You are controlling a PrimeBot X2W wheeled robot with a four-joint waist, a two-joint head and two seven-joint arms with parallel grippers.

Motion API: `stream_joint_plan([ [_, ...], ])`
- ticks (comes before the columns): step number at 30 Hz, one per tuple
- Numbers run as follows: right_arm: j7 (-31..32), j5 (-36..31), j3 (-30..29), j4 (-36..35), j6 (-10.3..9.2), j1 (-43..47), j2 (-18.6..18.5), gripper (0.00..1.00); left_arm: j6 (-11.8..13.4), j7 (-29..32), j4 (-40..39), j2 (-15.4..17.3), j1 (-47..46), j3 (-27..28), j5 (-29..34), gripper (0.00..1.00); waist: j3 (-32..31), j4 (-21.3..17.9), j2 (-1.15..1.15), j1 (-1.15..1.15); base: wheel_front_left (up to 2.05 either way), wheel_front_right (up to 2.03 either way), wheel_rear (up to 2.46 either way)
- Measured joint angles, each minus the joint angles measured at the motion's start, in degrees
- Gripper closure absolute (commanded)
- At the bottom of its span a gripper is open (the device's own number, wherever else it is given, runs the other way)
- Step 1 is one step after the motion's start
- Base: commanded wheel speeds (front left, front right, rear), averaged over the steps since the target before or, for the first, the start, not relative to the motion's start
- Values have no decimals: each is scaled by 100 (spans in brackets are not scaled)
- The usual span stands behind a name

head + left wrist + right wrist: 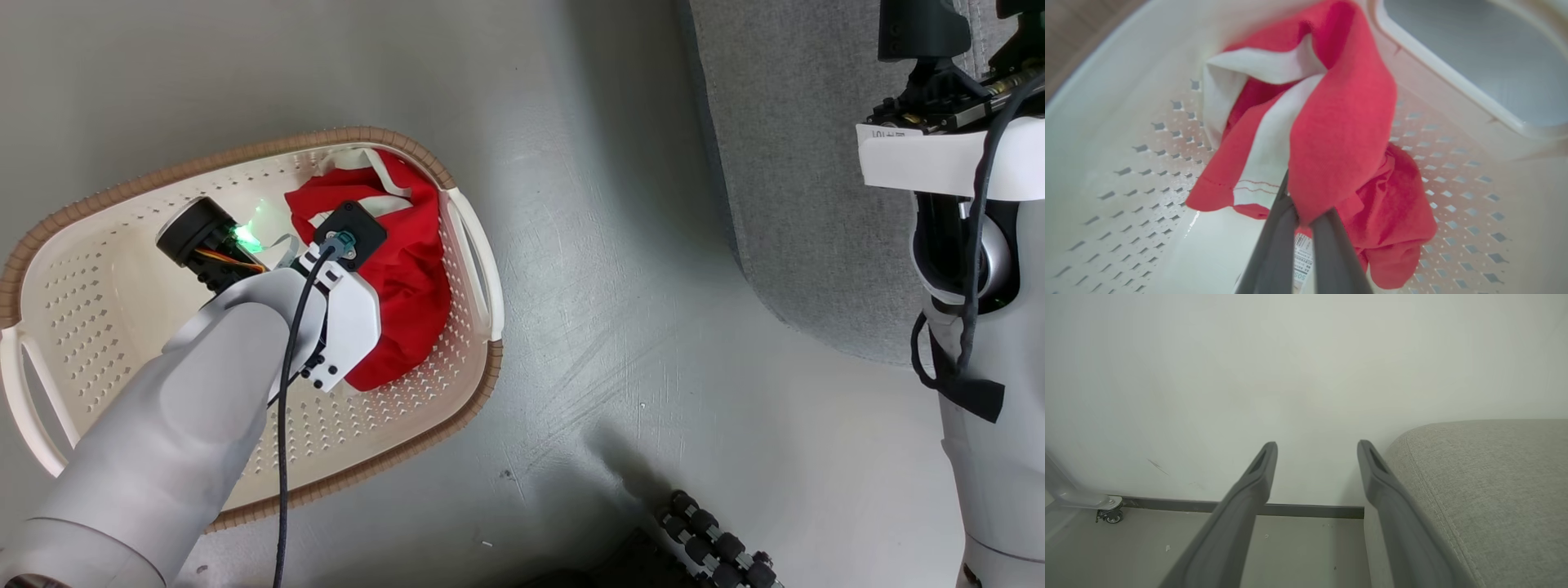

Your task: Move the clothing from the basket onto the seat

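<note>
You count one basket (245,155) around the left tool (1304,212), with two handles (473,237) on its rim and one barcode label (1301,257) on its floor, just behind that tool's fingers (1274,245). One red heap of clothing (1339,134) is pinched between them; you cannot tell whether it is one garment or two. You have two tools, each with two dark fingers. One seat (1486,490) lies just beside the right tool (1316,451), and one caster wheel (1110,514) stands well off on its other side.
</note>
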Motion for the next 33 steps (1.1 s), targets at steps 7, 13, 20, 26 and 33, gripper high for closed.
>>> stream_joint_plan([
  [7, 0, -1, -7, 74, 0, -12, 12, 0, 0, -165, 42, -45, 1, 148, -129, 100, -10, 26, 0, 0, 0, 0, 0],
  [13, 0, -7, -64, 119, 0, -86, 15, 0, 0, -528, -99, -41, 18, 355, -419, 100, -103, 110, 0, 0, 0, 0, 0],
  [20, 0, -13, -186, 188, 0, -86, 15, 0, 0, -835, -338, -29, 177, 352, -599, 100, -235, 228, 0, 0, 0, 0, 0],
  [26, 0, -73, -193, 244, 0, -85, 0, 0, 0, -1152, -538, 7, 483, 291, -784, 100, -379, 356, 0, 0, 0, 0, 0],
  [33, 0, -185, -219, 274, 0, -86, -115, 0, 0, -1629, -684, 38, 843, 721, -1209, 100, -594, 538, 0, 0, 0, 0, 0],
])
